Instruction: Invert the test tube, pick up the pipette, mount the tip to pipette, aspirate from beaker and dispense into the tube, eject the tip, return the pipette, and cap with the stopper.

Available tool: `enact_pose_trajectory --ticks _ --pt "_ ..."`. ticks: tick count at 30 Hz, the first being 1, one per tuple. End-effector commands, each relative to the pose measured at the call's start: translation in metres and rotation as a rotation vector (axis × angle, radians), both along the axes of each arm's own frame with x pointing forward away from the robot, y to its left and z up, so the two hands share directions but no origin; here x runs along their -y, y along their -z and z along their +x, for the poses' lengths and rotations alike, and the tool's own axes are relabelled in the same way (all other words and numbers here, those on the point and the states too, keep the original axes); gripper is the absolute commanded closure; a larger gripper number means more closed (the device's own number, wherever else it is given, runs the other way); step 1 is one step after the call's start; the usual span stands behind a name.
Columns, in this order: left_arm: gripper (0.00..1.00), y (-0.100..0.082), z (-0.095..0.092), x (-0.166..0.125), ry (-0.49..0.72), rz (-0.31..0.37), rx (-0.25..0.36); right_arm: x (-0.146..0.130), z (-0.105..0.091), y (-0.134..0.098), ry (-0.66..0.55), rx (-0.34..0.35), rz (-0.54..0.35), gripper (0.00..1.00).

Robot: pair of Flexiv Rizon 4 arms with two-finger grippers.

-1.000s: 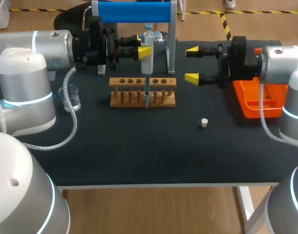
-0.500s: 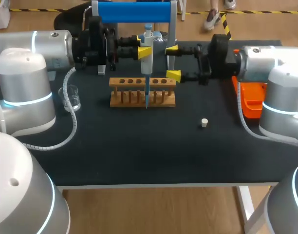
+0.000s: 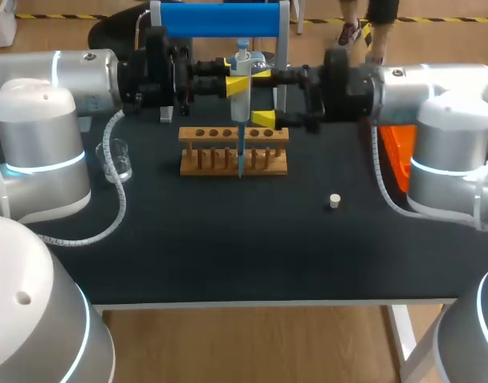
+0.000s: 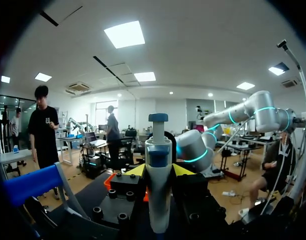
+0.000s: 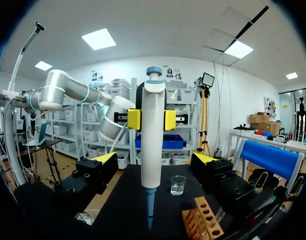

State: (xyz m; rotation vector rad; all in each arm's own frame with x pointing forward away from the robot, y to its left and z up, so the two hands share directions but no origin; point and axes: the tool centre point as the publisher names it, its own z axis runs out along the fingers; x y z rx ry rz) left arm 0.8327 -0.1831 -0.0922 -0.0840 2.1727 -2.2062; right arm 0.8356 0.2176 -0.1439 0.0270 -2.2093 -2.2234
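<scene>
1. Black bench (image 3: 228,247), with a wooden rack (image 3: 233,152) toward the back.
2. The pipette (image 3: 241,96) hangs upright over the rack: white body, blue plunger cap, blue tip on.
3. Left tool (image 3: 232,80) is clamped on its body.
4. Right tool (image 3: 262,96) is spread wide around it, not touching.

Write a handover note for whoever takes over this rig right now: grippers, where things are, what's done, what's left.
Left gripper shut on the pipette, upright, blue tip down by the wooden rack.
Right gripper open, close up to the pipette.
Beaker left of the rack; stopper loose on the table; orange box far right.
Done: pipette picked up, tip mounted. Transfer: cannot tell.
Left: eject tip, return pipette, cap.
</scene>
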Motion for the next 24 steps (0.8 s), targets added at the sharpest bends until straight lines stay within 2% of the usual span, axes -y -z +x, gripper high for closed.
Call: enact_pose_trajectory --ticks 1,13,24 --pt "1.00 -0.001 0.000 0.001 -0.002 0.002 0.000 -0.008 0.003 -0.002 -0.003 0.001 -0.003 0.04" --pt "1.00 -0.001 0.000 0.001 -0.002 0.002 0.000 -0.019 0.006 -0.002 -0.009 -0.003 0.001 0.10" --pt "1.00 -0.001 0.000 0.001 -0.002 0.002 0.000 -0.028 0.007 -0.003 -0.025 -0.006 0.008 0.23"
